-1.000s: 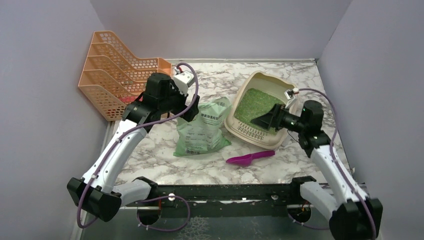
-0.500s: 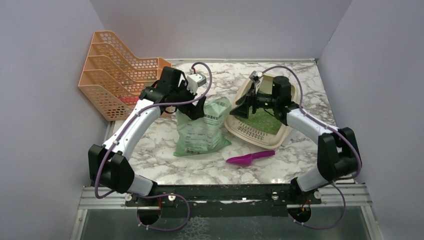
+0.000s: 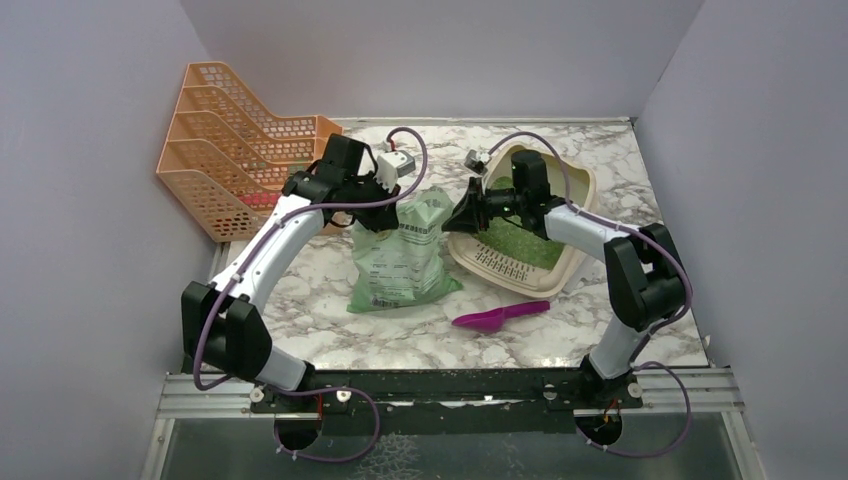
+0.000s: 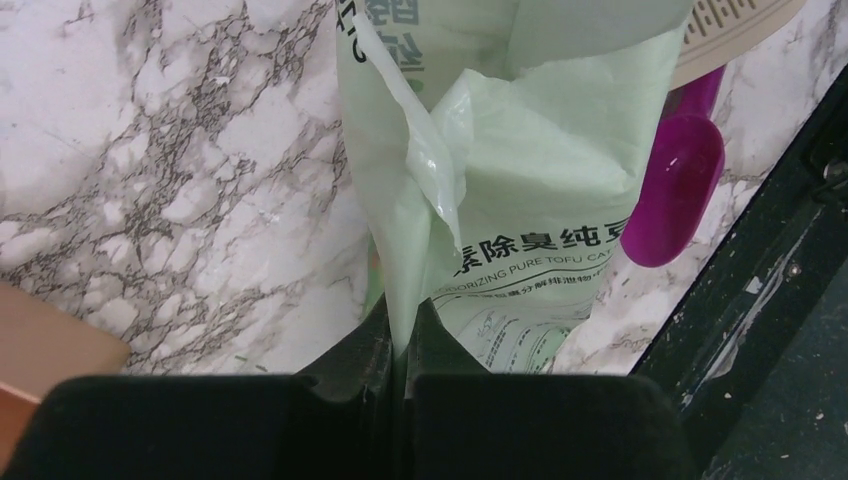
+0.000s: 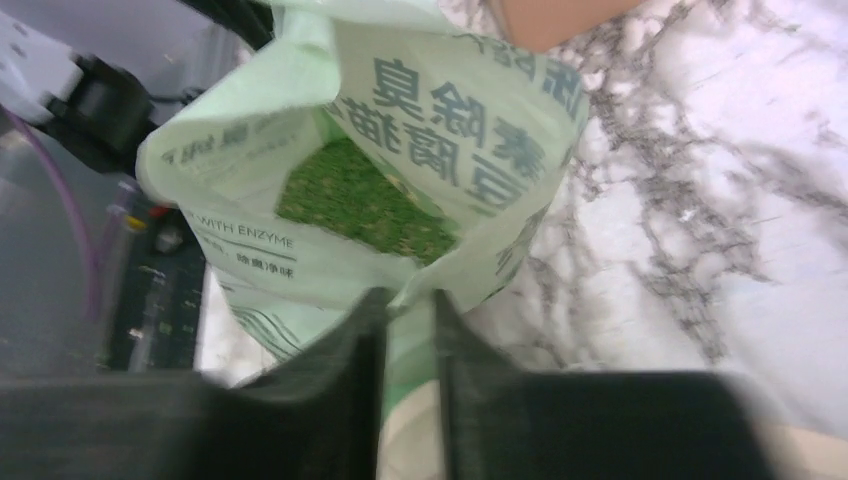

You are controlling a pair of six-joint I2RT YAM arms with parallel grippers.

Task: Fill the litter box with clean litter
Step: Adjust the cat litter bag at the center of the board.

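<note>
A marble-patterned table sits between plain lilac walls. The bag carries dark Chinese characters and the words "PURE TOFU CAT" and "WITH ENZYME". There is one bag, one box, one magenta scoop, one orange rack and two arms. Green litter shows in the bag's open mouth, and more lies in the box just right of it. The left claw is pinched tight on the bag's rim. The right claw straddles the opposite rim with narrow jaws; whether it grips, I cannot tell.
</note>
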